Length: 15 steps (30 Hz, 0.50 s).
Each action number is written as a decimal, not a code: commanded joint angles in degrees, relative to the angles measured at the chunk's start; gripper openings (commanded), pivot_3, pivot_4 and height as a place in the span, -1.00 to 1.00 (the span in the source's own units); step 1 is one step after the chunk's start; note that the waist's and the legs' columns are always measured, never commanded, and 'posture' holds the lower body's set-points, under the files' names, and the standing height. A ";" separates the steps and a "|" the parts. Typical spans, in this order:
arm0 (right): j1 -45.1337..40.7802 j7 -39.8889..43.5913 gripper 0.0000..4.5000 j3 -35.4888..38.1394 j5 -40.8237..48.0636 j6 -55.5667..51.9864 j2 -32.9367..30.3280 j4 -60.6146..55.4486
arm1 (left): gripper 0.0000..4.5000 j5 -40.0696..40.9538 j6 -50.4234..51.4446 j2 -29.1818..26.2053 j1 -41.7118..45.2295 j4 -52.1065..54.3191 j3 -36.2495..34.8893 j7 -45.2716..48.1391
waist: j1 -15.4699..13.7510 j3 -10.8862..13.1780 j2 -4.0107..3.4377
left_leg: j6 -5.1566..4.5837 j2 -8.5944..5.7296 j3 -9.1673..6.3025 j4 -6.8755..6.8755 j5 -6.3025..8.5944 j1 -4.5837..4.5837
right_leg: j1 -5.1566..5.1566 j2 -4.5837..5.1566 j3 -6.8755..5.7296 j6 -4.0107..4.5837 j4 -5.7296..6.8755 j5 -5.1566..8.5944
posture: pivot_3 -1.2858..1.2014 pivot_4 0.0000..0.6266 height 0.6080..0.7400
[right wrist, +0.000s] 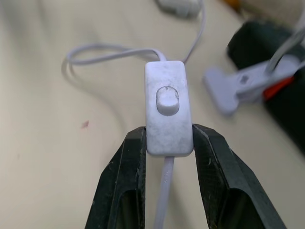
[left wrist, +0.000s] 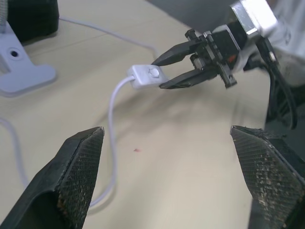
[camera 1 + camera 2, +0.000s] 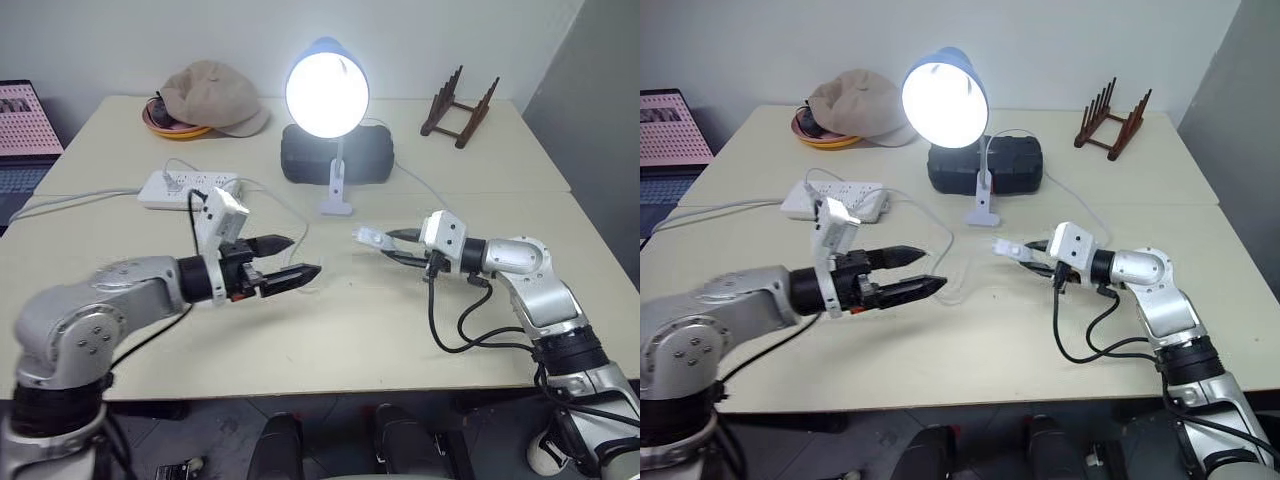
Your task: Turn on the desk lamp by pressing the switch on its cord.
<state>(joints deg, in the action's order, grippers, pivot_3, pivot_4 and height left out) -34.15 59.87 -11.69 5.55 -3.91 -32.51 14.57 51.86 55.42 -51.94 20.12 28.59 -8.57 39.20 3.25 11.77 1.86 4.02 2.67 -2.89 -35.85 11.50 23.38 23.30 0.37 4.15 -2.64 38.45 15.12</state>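
The desk lamp [image 3: 327, 95] stands at the middle back of the table on its white base [image 3: 336, 205], and its globe bulb glows brightly under the light-blue shade. My right gripper [image 1: 169, 136] is shut on the switch [image 1: 165, 112], pinching the small white oblong by its long sides with the button facing up. It holds the switch [image 3: 370, 237] a little above the table in front of the lamp. The thin white cord [image 2: 112, 105] loops from the switch down onto the table. My left gripper [image 3: 300, 256] hovers open and empty to the left of the switch, pointing toward it and apart from it.
A white power strip [image 3: 185, 187] lies at the back left, with its thicker cable running off left. A black box [image 3: 375, 160] sits behind the lamp. At the back are a beige cap [image 3: 215, 95] over an orange bowl [image 3: 165, 122] and a wooden rack [image 3: 458, 105]. A laptop [image 3: 25, 130] stands far left.
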 commanded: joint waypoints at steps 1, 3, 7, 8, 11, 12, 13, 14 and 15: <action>-4.88 5.31 -0.53 -1.64 -0.54 -0.77 0.30 8.98 | 0.96 -8.29 -9.26 -2.51 -0.05 -1.16 2.29 6.10 | 0.00 0.01 -0.01 | 0.00 0.00 0.00 0.04 0.00 0.01 | 0.01 0.00 -0.01 0.00 -0.03 0.00 | 0.03 -0.52 1.00; -6.64 7.73 -0.53 -2.76 -1.18 -0.51 0.32 12.71 | 0.96 -11.35 -11.88 -3.79 0.09 -1.99 3.68 8.43 | -0.05 0.01 -0.01 | 0.00 0.02 -0.01 0.10 0.00 0.04 | 0.01 0.00 -0.04 0.00 -0.13 0.00 | 0.03 -0.52 1.00; -8.84 9.72 -0.02 -1.85 -0.17 -1.81 0.17 14.87 | 1.00 -14.03 -14.40 -4.97 -0.17 -3.01 4.28 11.74 | 0.00 0.02 -0.03 | 0.00 0.04 -0.02 0.17 0.02 0.21 | 0.05 -0.01 -0.06 -0.31 -0.39 -0.18 | 0.03 -0.52 1.00; -9.19 10.42 0.07 -1.28 0.36 -2.41 -0.24 14.53 | 1.00 -14.31 -14.56 -5.11 -0.18 -3.29 3.96 12.26 | -0.01 0.03 -0.04 | 0.01 0.04 -0.01 0.16 0.03 0.30 | 0.11 -0.01 -0.06 -0.38 -0.44 -0.22 | 0.03 -0.52 1.00; -8.55 13.43 0.45 1.15 3.45 -6.75 -3.15 9.34 | 1.00 -14.26 -13.83 -5.39 -0.36 -4.94 1.70 12.84 | -0.08 0.04 -0.06 | 0.01 0.04 -0.02 0.16 0.03 0.56 | 0.34 -0.01 -0.08 -0.29 -0.44 -0.31 | 0.03 -0.52 1.00; -8.17 14.37 0.52 2.01 4.74 -8.70 -4.30 7.11 | 1.00 -13.85 -13.35 -5.60 -0.51 -5.45 0.78 13.12 | -0.21 0.08 -0.11 | 0.01 0.04 -0.02 0.16 0.03 0.56 | 0.35 -0.01 -0.08 -0.29 -0.44 -0.30 | 0.03 -0.52 1.00; -7.68 15.46 0.65 3.56 7.22 -12.66 -5.81 3.89 | 1.00 -12.97 -12.11 -5.80 -0.35 -6.27 -0.67 12.98 | -0.27 0.11 -0.14 | 0.01 0.04 -0.02 0.17 0.04 0.59 | 0.36 0.00 -0.09 -0.29 -0.44 -0.30 | 0.03 -0.52 1.00; -7.32 15.95 0.70 4.52 8.88 -15.44 -6.72 1.74 | 1.00 -12.43 -11.32 -5.91 -0.27 -6.76 -1.60 12.96 | -0.29 0.12 -0.16 | 0.01 0.04 -0.02 0.17 0.04 0.67 | 0.44 0.00 -0.09 -0.29 -0.43 -0.30 | 0.03 -0.52 1.00; -6.96 16.20 0.81 5.48 10.41 -18.21 -7.65 -0.42 | 1.00 -11.81 -10.46 -6.02 -0.23 -7.45 -2.70 12.82 | -0.30 0.12 -0.16 | 0.01 0.04 -0.02 0.17 0.04 0.68 | 0.46 0.00 -0.09 -0.30 -0.41 -0.29 | 0.03 -0.52 1.00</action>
<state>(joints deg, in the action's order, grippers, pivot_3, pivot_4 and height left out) -41.34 74.52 -9.59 11.78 -17.19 -38.52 19.66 38.45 43.83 -56.66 19.35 21.52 -7.33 51.95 2.94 11.89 1.71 4.02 2.73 -2.93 -35.69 11.54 24.06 23.76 0.36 4.05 -2.95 38.04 14.83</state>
